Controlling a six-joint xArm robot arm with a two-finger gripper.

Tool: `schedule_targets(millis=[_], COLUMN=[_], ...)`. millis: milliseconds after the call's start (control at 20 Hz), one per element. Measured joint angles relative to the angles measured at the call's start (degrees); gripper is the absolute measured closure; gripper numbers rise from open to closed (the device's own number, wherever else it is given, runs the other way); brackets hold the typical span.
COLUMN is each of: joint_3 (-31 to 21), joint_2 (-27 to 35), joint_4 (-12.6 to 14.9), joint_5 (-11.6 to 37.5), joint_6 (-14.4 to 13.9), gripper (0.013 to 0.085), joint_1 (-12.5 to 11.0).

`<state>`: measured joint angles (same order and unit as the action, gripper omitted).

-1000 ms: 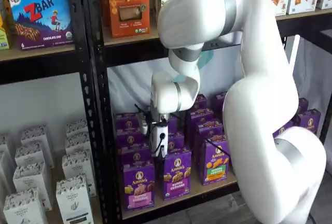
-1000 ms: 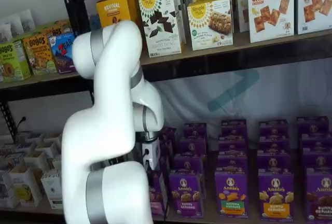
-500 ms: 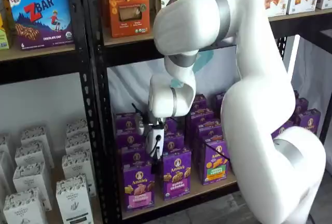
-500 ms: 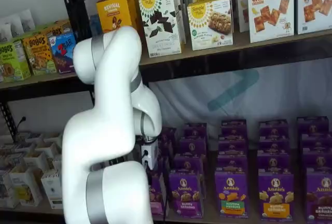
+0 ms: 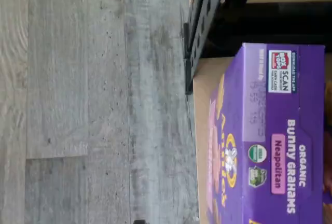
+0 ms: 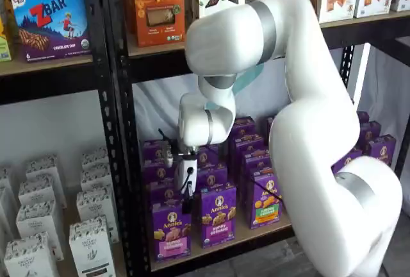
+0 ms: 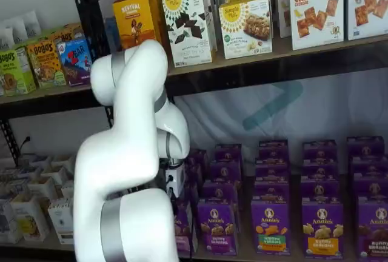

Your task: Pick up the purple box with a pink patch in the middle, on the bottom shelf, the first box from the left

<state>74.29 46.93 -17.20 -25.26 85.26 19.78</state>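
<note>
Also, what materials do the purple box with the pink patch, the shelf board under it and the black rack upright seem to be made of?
The small purple carton with the pink patch looks like printed paperboard with a slight sheen: crisp folded edges, printed text. The light tan shelf board seems wood or wood laminate, matte, though its grain is hard to see. The black slotted rack upright appears to be painted metal: thin, with punched slots.

My white arm has a smooth, glossy plastic shell with matt grey bands at its joints. The purple box with the pink patch is printed cardboard with a slight sheen. The light tan wooden bottom shelf looks smooth and matt. The black metal rack upright is painted and slotted. The grey plank floor shows worn, rough grain.
</note>
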Motion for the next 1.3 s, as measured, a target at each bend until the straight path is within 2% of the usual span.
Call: schedule_targets(millis=[750,1050,1300], joint_3=[8.38,9.05,9.59], joint_2=[8.12,10.01,11.35], joint_4=[3.18,2.56,4.21], joint_5=[-1.5,1.02,2.28], joint_6=[-3.16,-3.31,-4.98], gripper=[0.013,0.013,0.013], joint_1=[0.27,1.15,1.41])
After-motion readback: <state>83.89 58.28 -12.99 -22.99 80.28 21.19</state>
